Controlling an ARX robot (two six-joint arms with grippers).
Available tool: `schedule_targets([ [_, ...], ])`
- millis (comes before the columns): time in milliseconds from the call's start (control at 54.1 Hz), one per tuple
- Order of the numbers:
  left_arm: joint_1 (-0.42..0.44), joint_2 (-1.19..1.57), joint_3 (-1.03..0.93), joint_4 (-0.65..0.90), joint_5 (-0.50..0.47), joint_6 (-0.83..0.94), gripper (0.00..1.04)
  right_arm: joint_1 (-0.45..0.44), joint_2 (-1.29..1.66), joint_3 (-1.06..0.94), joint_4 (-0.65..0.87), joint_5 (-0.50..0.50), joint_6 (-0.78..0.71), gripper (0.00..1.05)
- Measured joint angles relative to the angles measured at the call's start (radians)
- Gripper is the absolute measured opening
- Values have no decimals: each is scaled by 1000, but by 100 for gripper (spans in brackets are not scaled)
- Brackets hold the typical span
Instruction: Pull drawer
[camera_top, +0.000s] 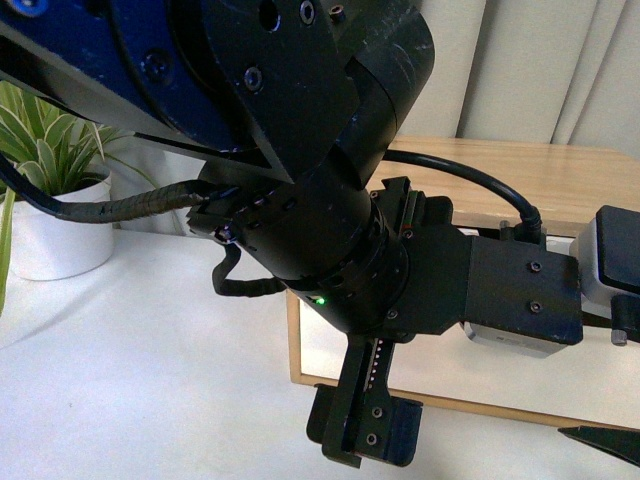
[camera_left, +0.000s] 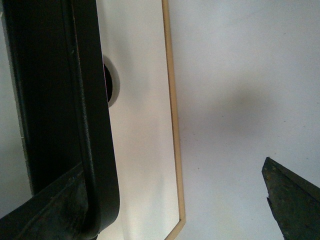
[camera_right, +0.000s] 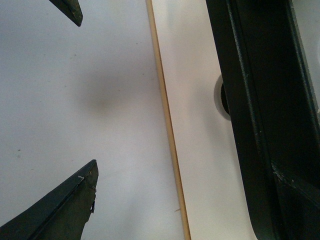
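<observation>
We judge both sets of jaws to be spread wide, ready to take the black bar handle (camera_left: 60, 100) but not yet closed on it. The left gripper (camera_left: 170, 212) has one finger (camera_left: 292, 200) over the surface (camera_left: 250, 75) and the other close beside the bar. The right gripper (camera_right: 80, 95) hangs open with one finger over the surface and the other at the bar. The drawer (camera_top: 470, 375) sits toward the surface's right side. An arm (camera_top: 330, 230) slants down across it, its wrist bent.
</observation>
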Motion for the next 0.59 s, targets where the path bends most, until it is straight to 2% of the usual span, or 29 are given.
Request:
schedule_targets([
  [591, 16, -158, -179, -43, 66, 95, 99, 58, -171, -88, -164, -11, -35, 96],
])
